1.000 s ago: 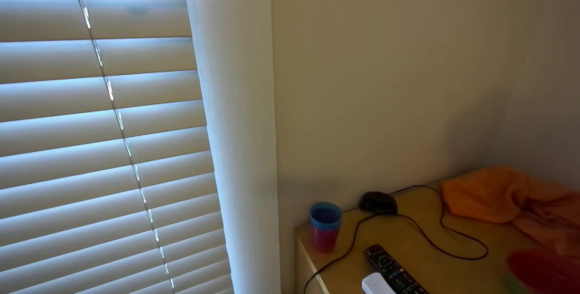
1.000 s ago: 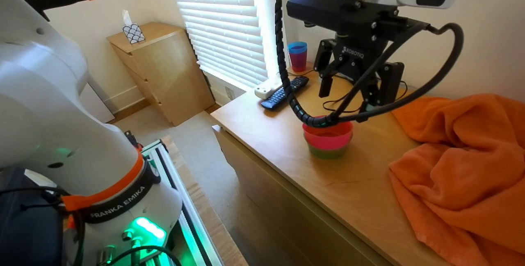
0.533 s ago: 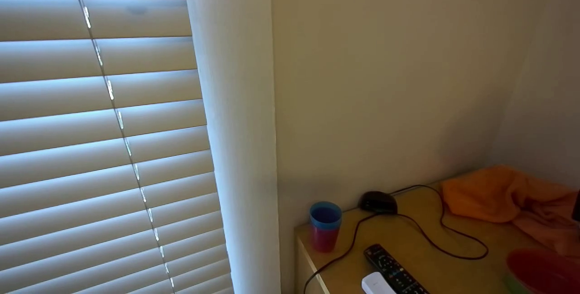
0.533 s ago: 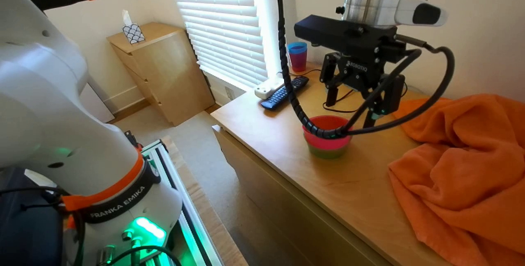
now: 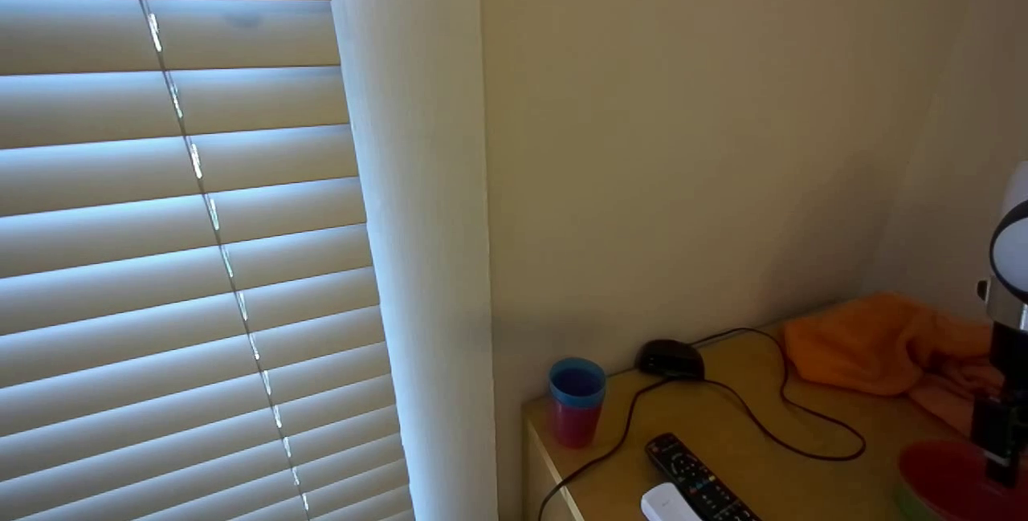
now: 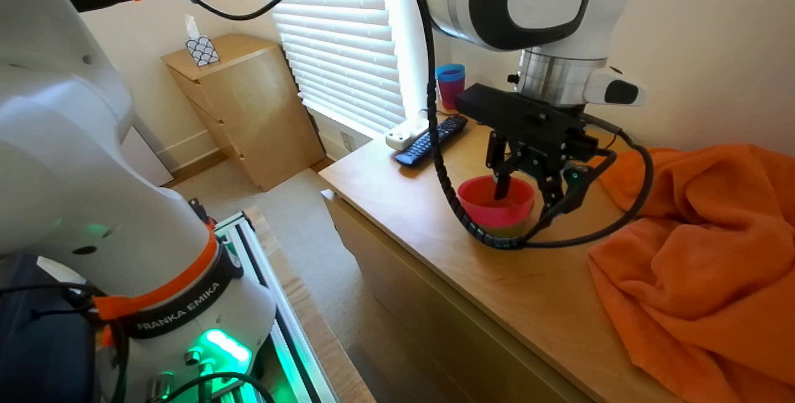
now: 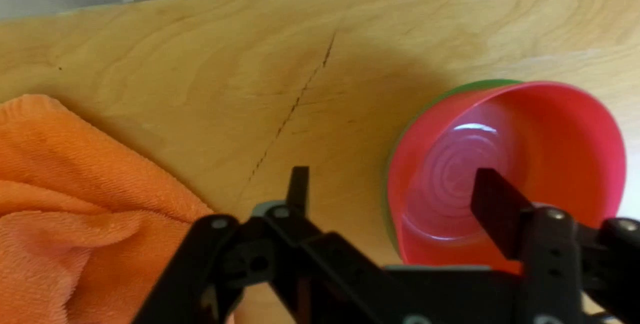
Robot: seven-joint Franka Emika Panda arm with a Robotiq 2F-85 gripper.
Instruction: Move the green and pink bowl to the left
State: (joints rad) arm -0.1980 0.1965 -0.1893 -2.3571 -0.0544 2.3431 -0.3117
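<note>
The green and pink bowl (image 6: 489,215) is seen on a dresser (image 6: 515,291) in an exterior view, its green lower part partly covered by a black cable (image 6: 506,243). The gripper (image 6: 525,202) is held over the bowl's right side with its fingers (image 6: 501,186) spread apart; one is seen in front of the bowl's inside, the other outside it, half masked by the cable. The remote (image 6: 450,128) is crossed by the cable, the cup (image 6: 449,88) is clipped by the gripper, and the orange towel (image 6: 702,254) is cut off at the right.

In an exterior view filled at the left by a window blind (image 5: 201,224), the bowl is cropped by the frame's lower right corner. Only a slice of the arm (image 5: 1013,252) and a single finger are shown. A dark object (image 5: 669,360) with a cord (image 5: 835,459) cannot be identified.

In the wrist view, the bowl is seen from above at the right, its near wall partly hidden by the blurred gripper. One finger is seen over the bowl's interior, the other between bowl and towel. Whether the rim is touched cannot be told.
</note>
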